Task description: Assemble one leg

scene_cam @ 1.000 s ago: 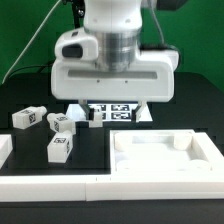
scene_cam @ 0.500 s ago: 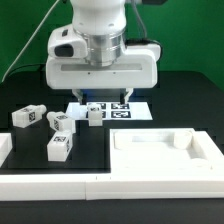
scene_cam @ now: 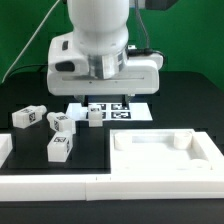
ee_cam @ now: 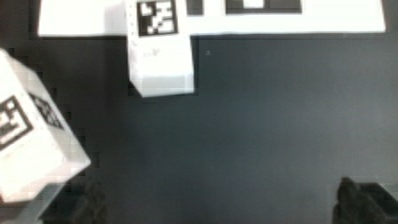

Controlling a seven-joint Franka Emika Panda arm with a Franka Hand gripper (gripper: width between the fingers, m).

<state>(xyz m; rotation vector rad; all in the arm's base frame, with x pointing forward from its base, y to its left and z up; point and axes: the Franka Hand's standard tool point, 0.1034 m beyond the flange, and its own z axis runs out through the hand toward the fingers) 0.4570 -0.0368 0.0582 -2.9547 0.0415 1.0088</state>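
The black table [scene_cam: 185, 105] is carrying the marker board [scene_cam: 130, 110] just toward twelve o'clock from the exterior view's centre. A leg [scene_cam: 94, 115] is sitting at that board's seven o'clock corner, overlapping its edge. A second leg [scene_cam: 62, 122], a third leg [scene_cam: 28, 117] and a fourth leg [scene_cam: 60, 148] are lying toward nine o'clock, while a white tray [scene_cam: 165, 160] is resting at four o'clock.

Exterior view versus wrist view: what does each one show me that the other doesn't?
Only the exterior view shows the arm, the tray-like piece and all four legs, including the front leg. Only the wrist view shows the fingers close up, spread wide apart. Both show the marker board, the leg at its edge and a neighbouring leg.
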